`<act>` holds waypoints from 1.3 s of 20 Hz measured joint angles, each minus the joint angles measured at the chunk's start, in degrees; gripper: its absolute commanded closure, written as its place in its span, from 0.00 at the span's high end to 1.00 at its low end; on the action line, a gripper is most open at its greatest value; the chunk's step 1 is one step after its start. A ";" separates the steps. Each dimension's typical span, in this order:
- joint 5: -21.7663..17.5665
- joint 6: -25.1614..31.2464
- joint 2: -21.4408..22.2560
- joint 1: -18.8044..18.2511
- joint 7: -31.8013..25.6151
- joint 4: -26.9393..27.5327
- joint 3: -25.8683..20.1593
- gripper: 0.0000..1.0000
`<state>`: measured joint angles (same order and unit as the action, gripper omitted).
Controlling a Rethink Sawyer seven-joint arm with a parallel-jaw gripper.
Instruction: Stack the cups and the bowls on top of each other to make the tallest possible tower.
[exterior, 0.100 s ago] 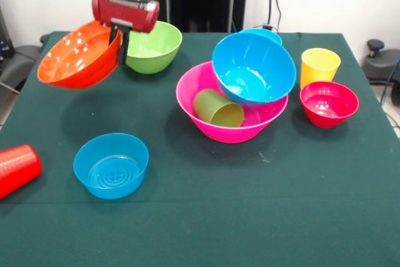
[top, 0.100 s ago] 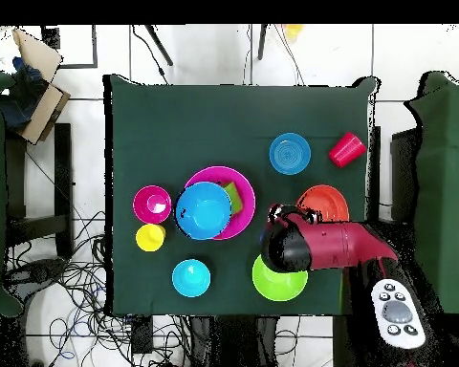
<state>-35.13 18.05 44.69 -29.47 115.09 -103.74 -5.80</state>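
1. Front view shows the gripper (exterior, 0.100 s ago: 120, 40) clamped on the rim of the orange bowl (exterior, 0.100 s ago: 78, 55), which hangs tilted above the table (exterior, 0.100 s ago: 250, 217), just beside the lime green bowl (exterior, 0.100 s ago: 154, 46).
2. Taking the pink bowl (exterior, 0.100 s ago: 206, 89) as landmark: the large blue bowl (exterior, 0.100 s ago: 253, 67) sits tilted inside it, the green cup (exterior, 0.100 s ago: 217, 108) lies on its side within it, and the held orange bowl is well apart from it, past the lime green one.
3. Likely handling: glossy plastic, so light, stiff and slippery. A rim pinch lets the bowl swing, and the thin wall is the only place to take hold.
4. Only the front view reveals the lift and tilt. The overhead view adds layout: the cyan bowl (top, 0.100 s ago: 191, 277) in full, barely visible from the front, the red cup (top, 0.100 s ago: 346, 149) and small blue bowl (top, 0.100 s ago: 290, 153) nearer the front camera than the orange bowl, and a handheld controller (top, 0.100 s ago: 396, 313) off the table.
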 measured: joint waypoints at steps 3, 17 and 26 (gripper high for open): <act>1.28 2.41 2.31 0.05 0.00 -0.92 -0.66 0.00; 5.76 13.36 10.56 8.54 0.00 -1.67 -1.18 0.00; 7.17 17.78 11.29 15.05 0.00 -0.09 -1.07 0.00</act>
<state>-27.95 35.83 55.98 -14.42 115.09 -103.82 -6.88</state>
